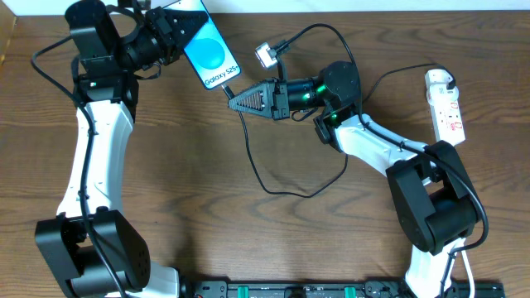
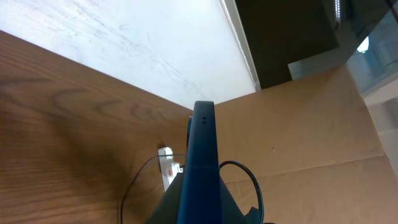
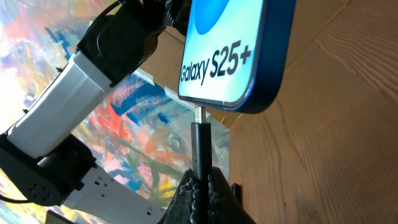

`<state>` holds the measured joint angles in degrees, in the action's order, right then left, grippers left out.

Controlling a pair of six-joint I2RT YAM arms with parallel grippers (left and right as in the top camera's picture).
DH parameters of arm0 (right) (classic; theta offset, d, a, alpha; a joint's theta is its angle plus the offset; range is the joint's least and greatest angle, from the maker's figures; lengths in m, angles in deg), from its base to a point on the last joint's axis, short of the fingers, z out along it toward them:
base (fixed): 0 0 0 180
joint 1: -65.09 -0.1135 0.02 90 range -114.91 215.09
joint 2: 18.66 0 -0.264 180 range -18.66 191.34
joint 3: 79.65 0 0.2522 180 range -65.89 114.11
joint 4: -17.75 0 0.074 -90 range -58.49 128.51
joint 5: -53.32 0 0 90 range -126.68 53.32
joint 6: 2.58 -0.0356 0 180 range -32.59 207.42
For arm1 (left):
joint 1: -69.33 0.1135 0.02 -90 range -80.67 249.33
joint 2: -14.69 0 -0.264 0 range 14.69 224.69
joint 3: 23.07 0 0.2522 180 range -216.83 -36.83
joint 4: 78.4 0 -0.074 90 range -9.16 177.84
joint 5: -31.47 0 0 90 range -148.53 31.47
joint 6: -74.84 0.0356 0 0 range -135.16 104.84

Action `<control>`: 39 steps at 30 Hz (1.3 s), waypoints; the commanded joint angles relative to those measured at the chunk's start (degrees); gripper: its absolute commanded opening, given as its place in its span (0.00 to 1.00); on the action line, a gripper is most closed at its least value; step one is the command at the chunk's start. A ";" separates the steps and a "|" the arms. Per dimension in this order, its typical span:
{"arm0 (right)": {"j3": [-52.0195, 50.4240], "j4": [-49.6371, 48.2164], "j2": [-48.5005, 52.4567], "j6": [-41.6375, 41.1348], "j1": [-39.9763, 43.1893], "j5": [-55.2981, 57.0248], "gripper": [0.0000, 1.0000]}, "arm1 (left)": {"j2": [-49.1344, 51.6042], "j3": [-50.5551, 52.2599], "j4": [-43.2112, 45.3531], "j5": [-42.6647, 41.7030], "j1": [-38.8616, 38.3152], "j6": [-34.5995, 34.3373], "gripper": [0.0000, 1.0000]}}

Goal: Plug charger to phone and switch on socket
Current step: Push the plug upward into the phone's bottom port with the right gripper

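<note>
My left gripper [image 1: 178,37] is shut on the phone [image 1: 209,51], holding it tilted above the table's back left; its blue screen reads "Galaxy S25+". In the left wrist view the phone [image 2: 202,155] shows edge-on between the fingers [image 2: 202,214]. My right gripper [image 1: 238,98] is shut on the charger's black connector [image 3: 199,140], just below the phone's bottom edge [image 3: 249,93]. The metal tip [image 3: 200,114] touches that edge; I cannot tell if it is inside the port. The thin black cable [image 1: 252,161] loops over the table. The white socket [image 1: 445,103] lies at the far right.
A small white-grey camera [image 1: 265,55] on a cable is mounted on the right gripper. A white piece with a red mark [image 2: 166,173] shows past the phone in the left wrist view. Cardboard [image 2: 311,137] stands along the wooden table's edge.
</note>
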<state>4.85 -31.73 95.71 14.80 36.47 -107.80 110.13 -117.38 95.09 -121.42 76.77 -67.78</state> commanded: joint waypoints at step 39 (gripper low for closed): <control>0.50 -0.17 0.07 -6.19 -0.37 8.13 0.01 | -0.35 -0.66 0.26 -3.91 -0.48 2.05 0.07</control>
<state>4.85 -31.71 95.71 9.72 36.25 -105.50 110.13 -117.38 95.31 -122.62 77.19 -66.32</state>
